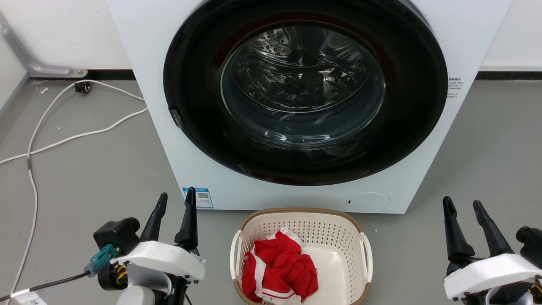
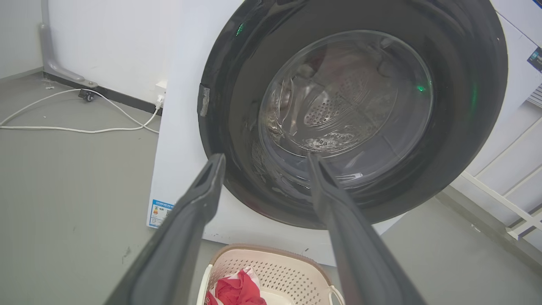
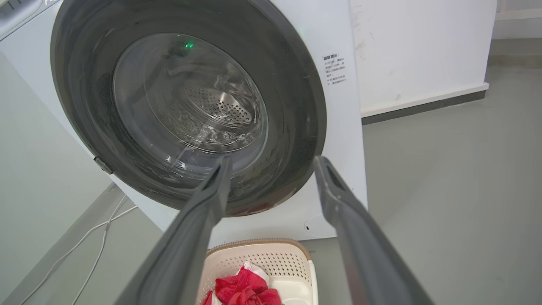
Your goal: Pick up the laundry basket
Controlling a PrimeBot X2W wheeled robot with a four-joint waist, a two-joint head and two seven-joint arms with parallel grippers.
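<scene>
— Two grippers logged in the head view. We see the left gripper (image 1: pixel 177 193) at the lower left and the right gripper (image 1: pixel 462 201) at the lower right, both pointing up the frame.
— Finger state?
— Both pairs stand parted with a clear gap, and we see nothing held between them. The wrist views agree: each pair is spread wide with nothing in its grasp.
— Where do we place the laundry basket (image 1: pixel 330 231)?
— Bottom centre of the head frame, on the grey floor (image 1: pixel 465 148), between the two grippers and apart from both. It sits just below the white washing machine (image 1: pixel 144 42), whose round dark door (image 1: pixel 305 91) takes the upper middle. We cannot tell whether basket and machine touch.
— Contents?
— We note a crumpled red and white garment (image 1: pixel 277 267) in the basket's left half.
— Anything else?
— We note a white cable (image 1: pixel 63 139) lying across the floor at the left of the frame.
</scene>
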